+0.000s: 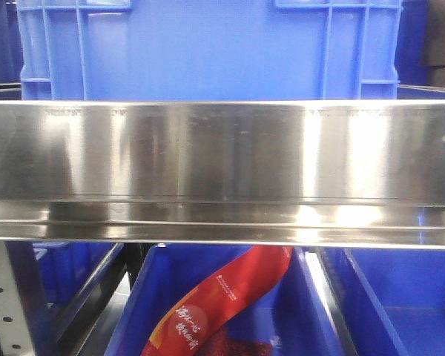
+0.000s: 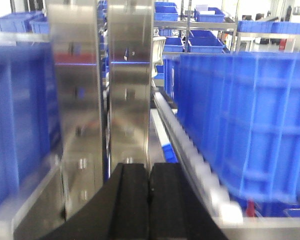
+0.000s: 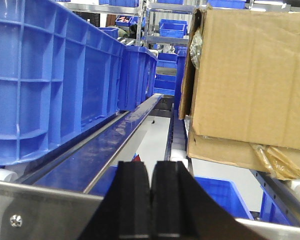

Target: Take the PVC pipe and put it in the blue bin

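- While no PVC pipe can be made out in any of the three views, the left pincer [image 2: 149, 200] has its two black fingers pressed together with nothing between them, and the right pincer [image 3: 150, 200] is likewise closed and empty.
- Blue bins stand all about: a large blue bin [image 1: 208, 48] sits on the steel shelf rail [image 1: 222, 159] in the front view, and another blue bin [image 1: 297, 311] below the rail holds a red packet [image 1: 222, 297].
- From the left wrist, steel uprights [image 2: 130, 90] and a blue crate [image 2: 245, 120] on a roller track fill the view; from the right wrist, a row of blue crates [image 3: 55, 75] faces a cardboard box [image 3: 245, 75].
- The scene fits two stages alike: either the pipe lies somewhere out of sight waiting to be found, or it already rests inside a bin whose interior is hidden. The pictures do not settle which.
- Any further judgement calls for a view into the bins or onto the pipe itself; whichever bin is meant cannot be told from here.
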